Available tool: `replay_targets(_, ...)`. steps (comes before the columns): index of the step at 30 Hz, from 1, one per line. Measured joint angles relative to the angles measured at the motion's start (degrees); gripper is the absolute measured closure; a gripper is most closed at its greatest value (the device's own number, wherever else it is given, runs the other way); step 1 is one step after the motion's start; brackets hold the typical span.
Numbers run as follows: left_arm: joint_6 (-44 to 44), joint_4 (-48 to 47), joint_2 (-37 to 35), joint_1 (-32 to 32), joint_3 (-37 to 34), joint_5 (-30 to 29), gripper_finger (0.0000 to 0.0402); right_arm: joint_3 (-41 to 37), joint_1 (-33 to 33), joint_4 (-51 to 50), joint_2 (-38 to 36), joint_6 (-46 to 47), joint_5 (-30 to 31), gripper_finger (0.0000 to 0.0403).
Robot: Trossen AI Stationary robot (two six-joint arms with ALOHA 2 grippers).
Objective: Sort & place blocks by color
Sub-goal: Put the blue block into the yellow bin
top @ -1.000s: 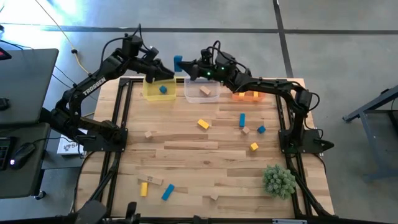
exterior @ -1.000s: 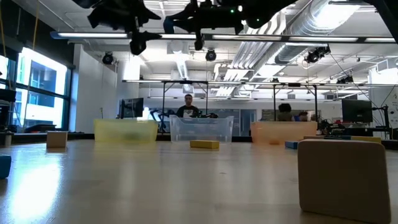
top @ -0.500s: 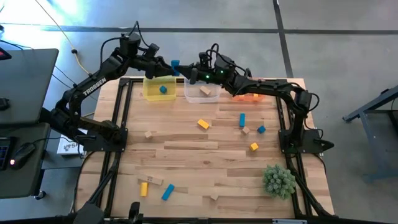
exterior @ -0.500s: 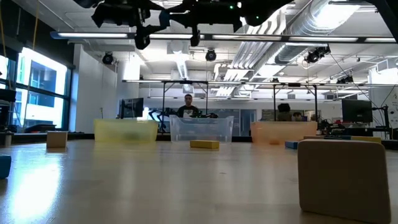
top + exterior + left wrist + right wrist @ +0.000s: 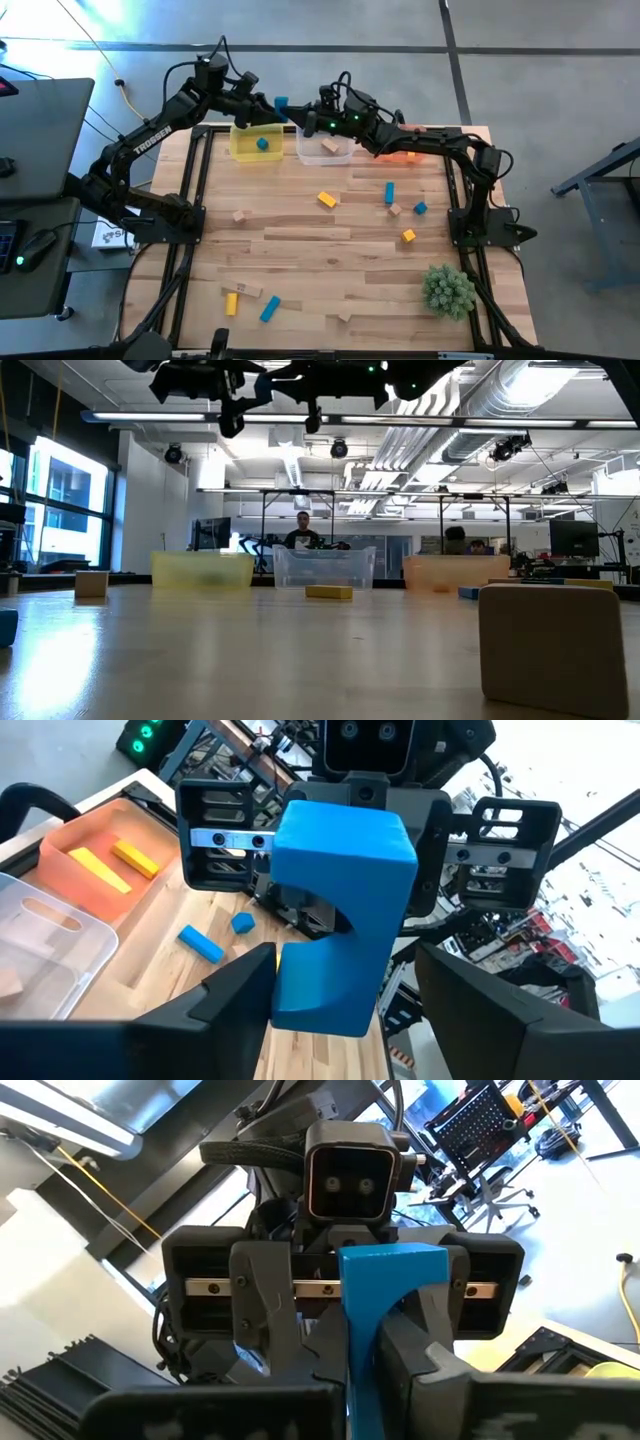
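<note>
Behind the table I see an open workshop with people seated far off; on my wooden table [image 5: 300, 240] the far edge carries three bins. Starting at the left, my left gripper [image 5: 268, 109] hangs high over the yellow bin [image 5: 256, 143], which already holds one blue piece; between the two arms sits the blue block [image 5: 283, 102], raised well above the bins, apparently mid hand-over; the left wrist view shows it [image 5: 335, 920] standing between my left fingers [image 5: 240, 990], which flank it, though whether they have closed on it I cannot tell; the right wrist view shows its narrow edge [image 5: 392, 1330] pinched by my right gripper [image 5: 300, 113], so I judge the right arm carried it here so the left can drop it into the yellow bin; the clear bin [image 5: 325, 147] holds tan wood, the orange bin [image 5: 405, 153] yellow pieces; further blocks lie scattered on the boards, unsorted.
</note>
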Motion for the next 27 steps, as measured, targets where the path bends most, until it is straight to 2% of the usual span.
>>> replay_targets(15, 1.08, -0.2, 0.02, 0.02, -0.02, -1.13, 0.0293, 0.0, -0.02, 0.6, 0.0, 0.04, 0.04, 0.0398)
replay_targets(21, 1.77, -0.22, 0.02, 0.0, -0.02, -1.74, 0.0298, 0.0, -0.07, 0.68, 0.0, -1.27, -0.08, 0.0394)
replay_targets(27, 1.51, -0.63, 0.02, -0.09, -0.02, -2.14, 0.0298, -0.02, -0.23, 0.46, 0.0, -3.04, 0.28, 0.0334)
